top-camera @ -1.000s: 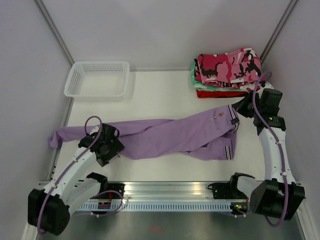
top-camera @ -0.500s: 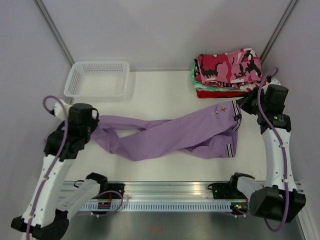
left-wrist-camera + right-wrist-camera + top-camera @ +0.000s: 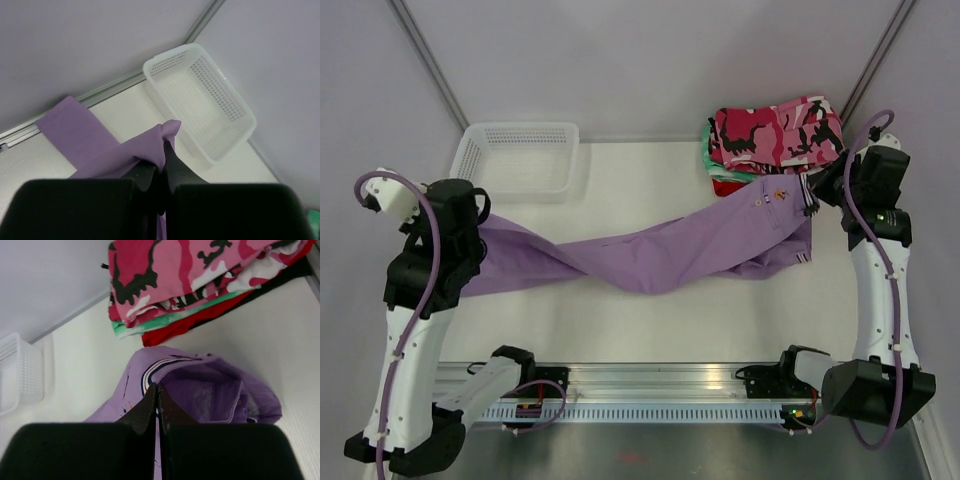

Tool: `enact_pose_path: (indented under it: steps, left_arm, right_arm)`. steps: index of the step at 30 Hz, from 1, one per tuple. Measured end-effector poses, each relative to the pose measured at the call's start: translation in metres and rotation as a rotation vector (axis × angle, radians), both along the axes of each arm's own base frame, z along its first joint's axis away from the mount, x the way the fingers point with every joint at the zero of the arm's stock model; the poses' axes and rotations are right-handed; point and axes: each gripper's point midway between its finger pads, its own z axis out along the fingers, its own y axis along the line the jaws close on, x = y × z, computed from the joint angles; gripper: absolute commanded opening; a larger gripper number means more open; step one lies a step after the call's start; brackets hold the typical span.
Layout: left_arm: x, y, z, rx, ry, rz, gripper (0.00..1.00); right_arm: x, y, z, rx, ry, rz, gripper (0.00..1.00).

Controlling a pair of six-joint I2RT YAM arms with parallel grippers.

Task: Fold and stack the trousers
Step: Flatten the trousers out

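My left tool (image 3: 163, 152) pinches the lilac trousers (image 3: 660, 255) at the leg end and my right tool (image 3: 157, 390) pinches the waist end. Together they hold the cloth stretched above the tabletop (image 3: 650, 180), I judge to straighten it for folding.

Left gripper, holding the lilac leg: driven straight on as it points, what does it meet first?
Can't tell. The white basket's near corner shows just past the pinched lilac trousers, but depth is unclear, and so is what it would touch first.

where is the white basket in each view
Top external: white basket in the upper left of the picture.
Left wrist: basket upper right of centre, beyond the lilac trousers.
Right wrist: basket cut by the left edge.
Shared landmark: lilac trousers, in all three.
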Motion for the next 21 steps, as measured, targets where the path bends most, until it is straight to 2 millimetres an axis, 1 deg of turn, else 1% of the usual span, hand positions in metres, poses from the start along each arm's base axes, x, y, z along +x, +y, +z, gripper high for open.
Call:
enact_pose_path:
  steps: [2,3,4,7,9,12,14,18,20,21]
  left_arm:
    - [-0.002,0.004,-0.018,0.005,0.049,0.025,0.02]
    - [-0.006,0.008,-0.031,0.009,0.084,0.045,0.02]
    - [-0.01,0.013,-0.049,0.013,0.121,0.067,0.02]
    - [-0.022,0.028,-0.097,0.002,0.252,0.121,0.02]
    - [-0.029,0.044,-0.111,-0.027,0.303,0.18,0.02]
    - [-0.032,0.062,-0.112,-0.045,0.31,0.237,0.02]
    - [-0.032,0.07,-0.107,-0.053,0.299,0.253,0.02]
    - [-0.023,0.08,-0.092,-0.052,0.274,0.259,0.02]
    - [-0.012,0.084,-0.081,-0.045,0.26,0.25,0.02]
    - [-0.005,0.086,-0.073,-0.037,0.247,0.24,0.02]
  right_arm:
    - [-0.004,-0.004,-0.018,-0.009,0.041,-0.02,0.0]
    - [-0.007,-0.007,-0.029,-0.019,0.069,-0.037,0.0]
    - [-0.011,-0.011,-0.041,-0.027,0.102,-0.056,0.0]
    - [-0.019,-0.016,-0.055,-0.045,0.158,-0.082,0.0]
    - [-0.026,-0.02,-0.056,-0.061,0.178,-0.102,0.0]
    - [-0.049,-0.028,-0.05,-0.093,0.199,-0.169,0.0]
    - [-0.072,-0.03,-0.041,-0.112,0.188,-0.206,0.0]
    - [-0.121,-0.024,-0.022,-0.123,0.152,-0.247,0.0]
    - [-0.133,-0.021,-0.011,-0.123,0.132,-0.245,0.0]
    - [-0.133,-0.019,-0.004,-0.125,0.115,-0.238,0.0]
